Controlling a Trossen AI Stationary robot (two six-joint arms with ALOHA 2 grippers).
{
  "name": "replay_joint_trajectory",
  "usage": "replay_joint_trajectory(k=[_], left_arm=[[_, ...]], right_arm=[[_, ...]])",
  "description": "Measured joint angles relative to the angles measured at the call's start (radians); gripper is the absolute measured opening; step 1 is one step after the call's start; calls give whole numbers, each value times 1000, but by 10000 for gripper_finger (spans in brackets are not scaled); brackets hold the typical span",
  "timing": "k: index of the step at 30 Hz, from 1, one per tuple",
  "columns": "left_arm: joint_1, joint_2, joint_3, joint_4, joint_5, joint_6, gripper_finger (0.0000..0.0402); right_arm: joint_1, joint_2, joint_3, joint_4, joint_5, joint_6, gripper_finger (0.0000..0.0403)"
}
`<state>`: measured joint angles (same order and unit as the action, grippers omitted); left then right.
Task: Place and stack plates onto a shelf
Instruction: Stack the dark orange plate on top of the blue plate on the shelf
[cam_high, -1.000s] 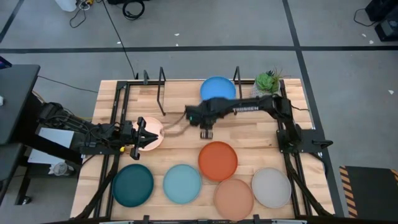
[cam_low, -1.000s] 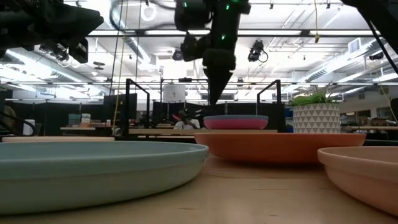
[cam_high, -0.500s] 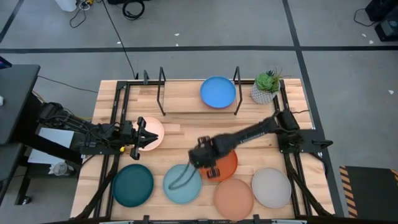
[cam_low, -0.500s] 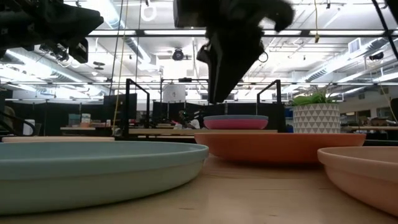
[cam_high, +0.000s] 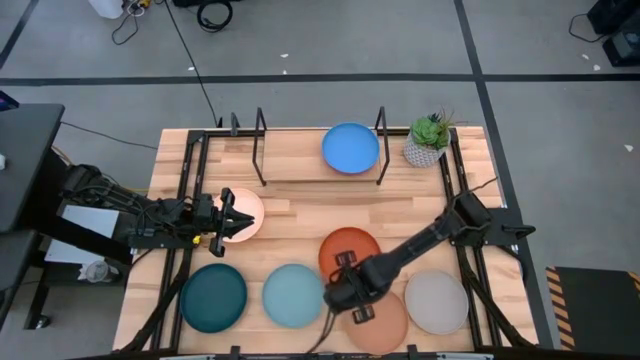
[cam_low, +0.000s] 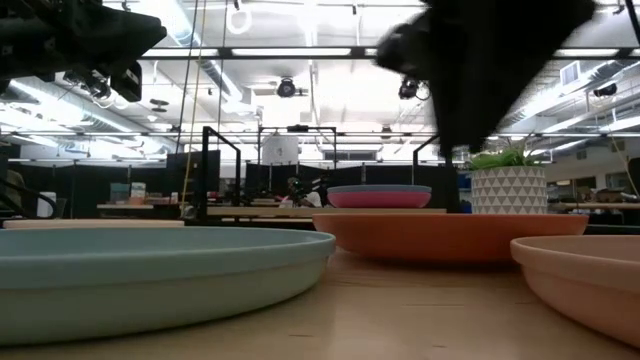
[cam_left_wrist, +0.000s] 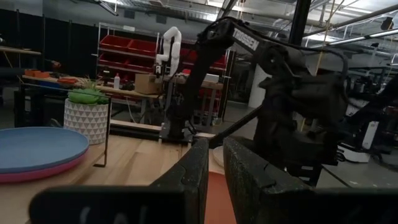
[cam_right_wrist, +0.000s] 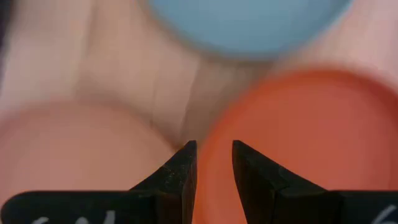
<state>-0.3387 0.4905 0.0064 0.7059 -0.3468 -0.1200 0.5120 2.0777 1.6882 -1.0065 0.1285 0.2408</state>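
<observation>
My right gripper (cam_high: 345, 292) hangs above the near left rim of the orange plate (cam_high: 352, 246), narrowly open and empty; in its wrist view the fingers (cam_right_wrist: 211, 155) stand over that rim (cam_right_wrist: 208, 134), between the peach plate (cam_right_wrist: 74, 149) and the light blue plate (cam_right_wrist: 249, 25). My left gripper (cam_high: 232, 215) waits shut above the cream-pink plate (cam_high: 248, 215). The blue plate (cam_high: 350, 148) lies on the magenta plate (cam_low: 378, 199) on the shelf (cam_high: 300, 150). The dark teal plate (cam_high: 213, 297), the peach plate (cam_high: 385, 325) and the grey plate (cam_high: 437, 302) lie flat along the near edge.
The shelf's black metal loops (cam_high: 261, 135) stand upright at the far side. A small potted plant (cam_high: 430, 140) stands at the far right, beside the shelf. Bare wood lies between the shelf and the orange plate. The right arm (cam_high: 430, 238) slants across the table's right half.
My right gripper has swung from just in front of the shelf toward the table's near edge, passing over the orange plate to its near left rim. No plate has moved.
</observation>
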Motion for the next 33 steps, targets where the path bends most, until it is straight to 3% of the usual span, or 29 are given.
replay_joint_trajectory(k=[8,16,25,33], left_arm=[[0,0,0,0,0,1,55],[0,0,0,0,0,5,55],[0,0,0,1,0,46,55],[0,0,0,1,0,34,55]], right_arm=[[44,0,-3,-263,44,120,107],[72,0,-124,-268,-42,61,107],[77,0,-153,-303,13,9,107],[77,0,-153,-248,38,-151,107]])
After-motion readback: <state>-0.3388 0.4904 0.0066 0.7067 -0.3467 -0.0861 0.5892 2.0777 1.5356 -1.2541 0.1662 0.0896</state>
